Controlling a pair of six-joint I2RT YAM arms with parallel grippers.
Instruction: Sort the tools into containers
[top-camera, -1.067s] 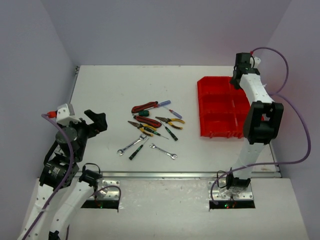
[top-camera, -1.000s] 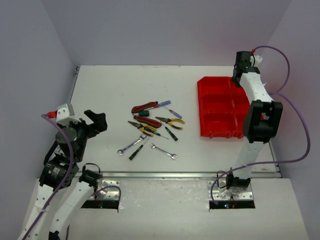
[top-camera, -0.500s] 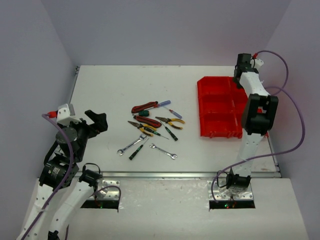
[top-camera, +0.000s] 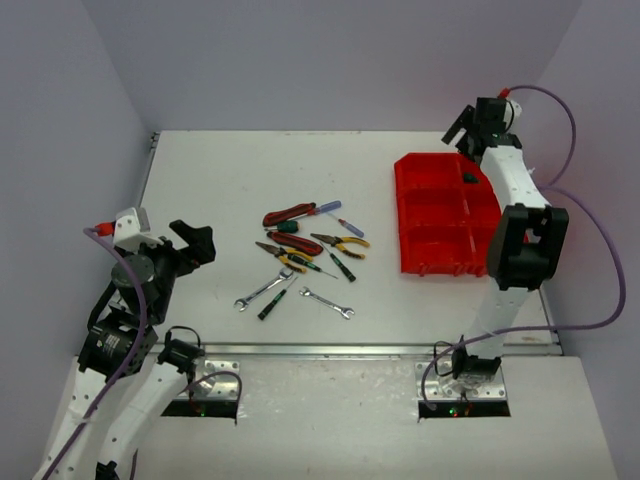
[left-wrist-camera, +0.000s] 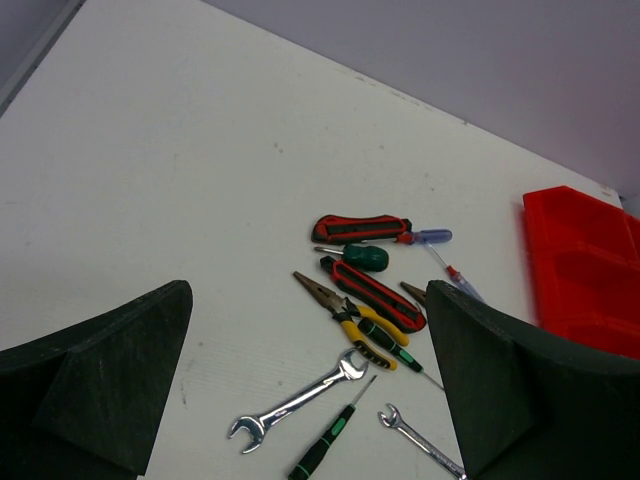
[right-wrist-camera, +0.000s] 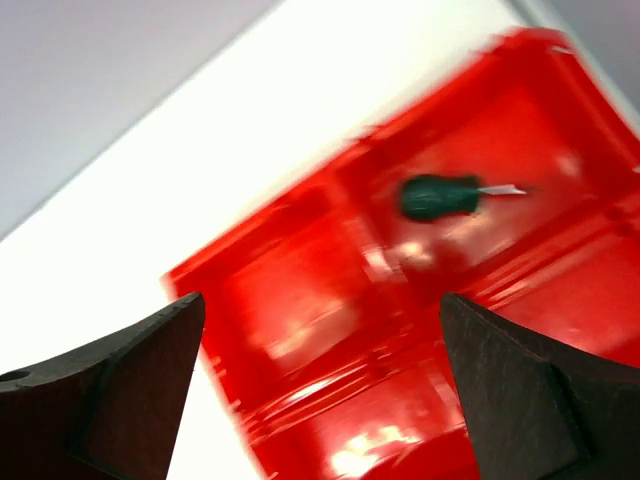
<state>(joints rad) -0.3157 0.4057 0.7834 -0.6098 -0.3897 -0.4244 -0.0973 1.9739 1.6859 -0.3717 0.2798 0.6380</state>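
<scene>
Several tools lie in a heap mid-table: silver wrenches (top-camera: 263, 289) (left-wrist-camera: 300, 403), yellow-black pliers (top-camera: 340, 241) (left-wrist-camera: 352, 322), red-black utility knives (top-camera: 287, 213) (left-wrist-camera: 362, 228) and thin screwdrivers (top-camera: 276, 301) (left-wrist-camera: 322, 452). The red compartment tray (top-camera: 402, 230) (left-wrist-camera: 585, 262) (right-wrist-camera: 300, 290) stands at the right. A stubby green-handled screwdriver (top-camera: 467, 179) (right-wrist-camera: 440, 196) lies in its back right compartment. My right gripper (top-camera: 464, 132) (right-wrist-camera: 320, 300) hovers open above the tray's far edge, holding nothing. My left gripper (top-camera: 195, 243) (left-wrist-camera: 305, 290) hangs open left of the heap.
The table's back edge meets the wall just behind the tray. Bare white tabletop (top-camera: 230, 170) stretches left of and behind the heap. The right arm's purple cable (top-camera: 590, 220) loops past the table's right side.
My right gripper opened and rose off the tray, leaving the green stubby screwdriver in the back right compartment. The left arm has not moved.
</scene>
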